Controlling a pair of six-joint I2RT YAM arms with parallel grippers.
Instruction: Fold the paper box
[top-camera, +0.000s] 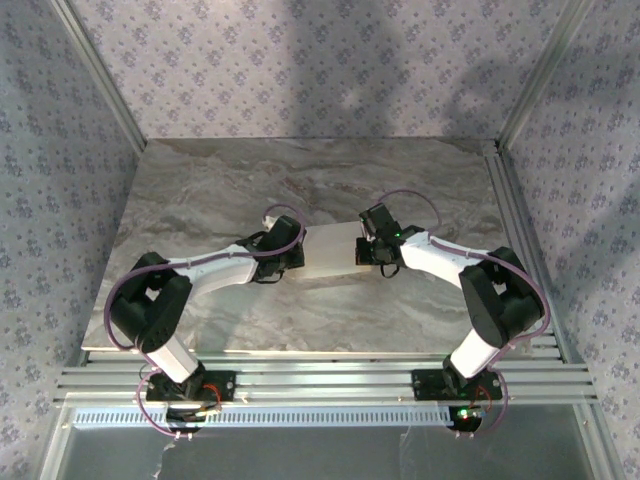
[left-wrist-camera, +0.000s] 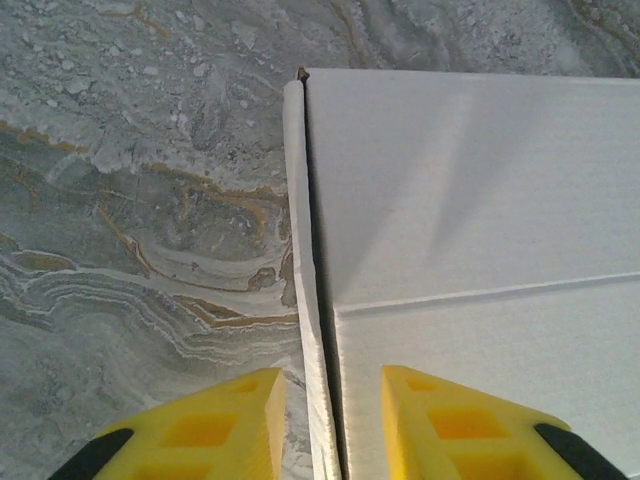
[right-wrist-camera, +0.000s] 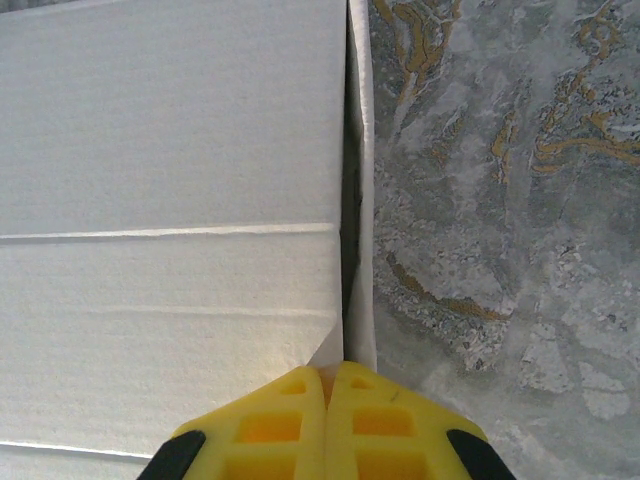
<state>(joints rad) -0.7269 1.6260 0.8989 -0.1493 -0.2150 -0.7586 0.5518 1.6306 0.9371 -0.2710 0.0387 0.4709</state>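
Two arms: met at the paper box (top-camera: 330, 255), one at each end.
Paper box: lay flat mid-tabletop (top-camera: 250, 180), white, creased panels facing up.
Left gripper (left-wrist-camera: 330, 373): jaws apart, straddling the box's left edge flap (left-wrist-camera: 300, 250).
Right gripper (right-wrist-camera: 327, 368): jaws together, tips at the right edge flap (right-wrist-camera: 360, 200).

White shells, black joints and looping purple cables are borne by the left arm (top-camera: 200, 265) and the right arm (top-camera: 450, 262), and the left gripper (left-wrist-camera: 333, 380) and the right gripper (right-wrist-camera: 328, 372) are fitted with yellow fingers (left-wrist-camera: 215, 425) moulded with square pockets and backed in black at the lower edge of each wrist view
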